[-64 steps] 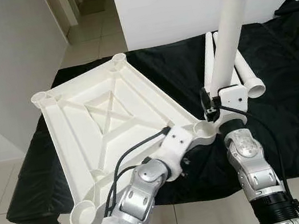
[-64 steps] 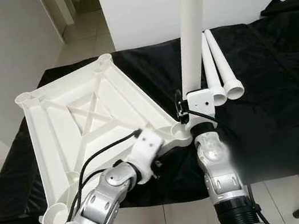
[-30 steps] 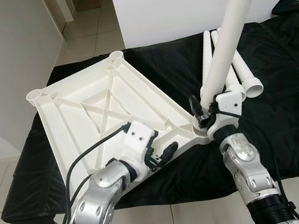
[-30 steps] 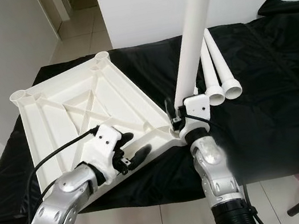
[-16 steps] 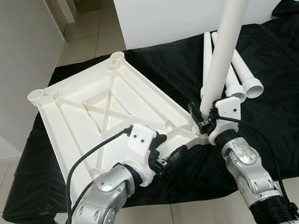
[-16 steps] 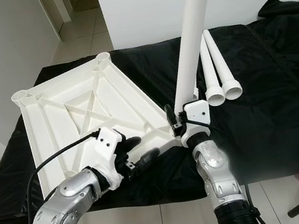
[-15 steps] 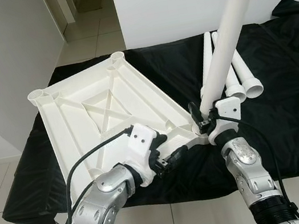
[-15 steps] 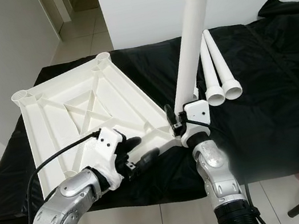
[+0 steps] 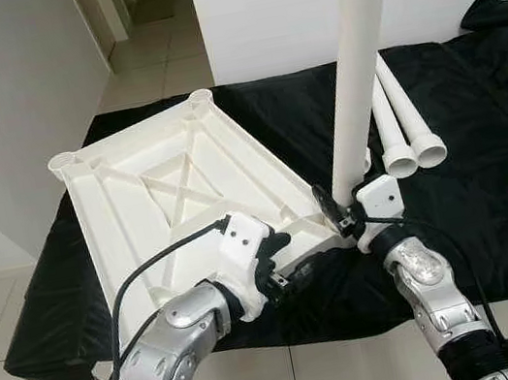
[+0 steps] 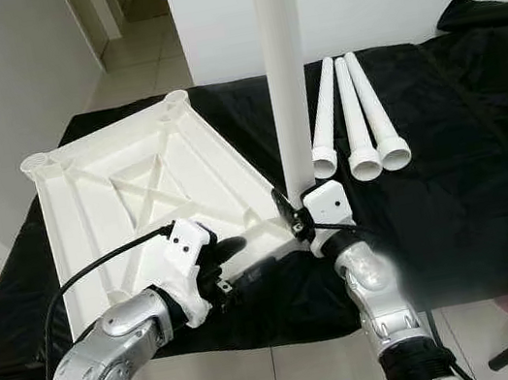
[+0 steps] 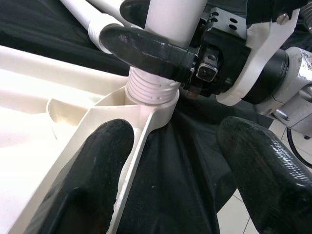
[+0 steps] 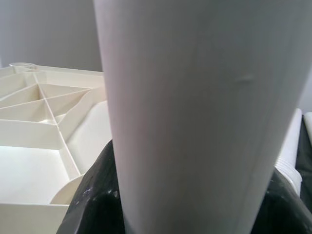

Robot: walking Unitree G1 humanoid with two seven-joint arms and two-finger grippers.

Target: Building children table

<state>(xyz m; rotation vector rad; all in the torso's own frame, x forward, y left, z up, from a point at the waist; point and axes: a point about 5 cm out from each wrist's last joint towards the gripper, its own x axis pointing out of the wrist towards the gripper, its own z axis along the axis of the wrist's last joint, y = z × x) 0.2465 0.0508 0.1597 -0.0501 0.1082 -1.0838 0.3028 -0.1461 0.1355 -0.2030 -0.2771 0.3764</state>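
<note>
My head views are bright and evenly lit, with soft daylight and no hard shadows; the left is sharp across the frame, the right has a blurred patch by my right arm. The white tabletop (image 9: pixel 176 194) near the centre left glares pale, its ribs showing only as faint grey shading. The black cloth (image 9: pixel 496 167) on the right swallows detail, though a few folds catch a dull sheen. In my left wrist view the near fingers (image 11: pixel 92 180) along the bottom edge are blurred and glossy. My right wrist view is soft throughout, the white leg (image 12: pixel 195 117) hazy and out of focus.
</note>
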